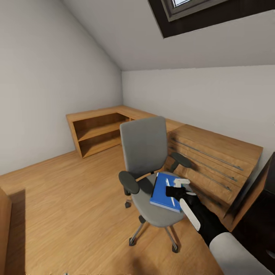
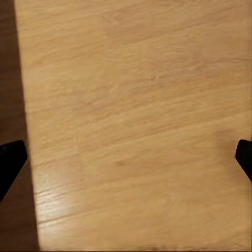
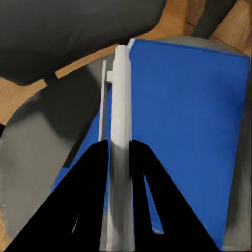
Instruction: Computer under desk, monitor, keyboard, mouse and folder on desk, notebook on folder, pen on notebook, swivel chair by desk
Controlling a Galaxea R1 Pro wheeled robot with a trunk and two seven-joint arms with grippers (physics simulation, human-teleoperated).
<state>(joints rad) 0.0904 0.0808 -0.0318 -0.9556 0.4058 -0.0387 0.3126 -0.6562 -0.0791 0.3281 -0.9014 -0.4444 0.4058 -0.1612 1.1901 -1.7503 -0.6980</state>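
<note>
The grey swivel chair [image 1: 145, 149] stands on the wood floor in front of a wooden dresser. The blue folder [image 1: 162, 194] lies flat on its seat. My right gripper [image 1: 176, 191] reaches over the seat from the right and is shut on the white pen [image 1: 168, 185]. In the right wrist view the black fingers [image 3: 92, 178] clamp the pen [image 3: 119, 94], which points out over the folder [image 3: 189, 121]. I cannot tell whether the pen's tip touches the folder. My left gripper [image 2: 126, 157] is open over bare floor, with nothing between its fingers.
A light wooden dresser [image 1: 214, 160] stands right behind the chair. A low wooden shelf unit [image 1: 99, 131] fills the far corner. Dark furniture [image 1: 259, 206] stands at the right edge. Open plank floor [image 1: 68, 198] lies left of the chair.
</note>
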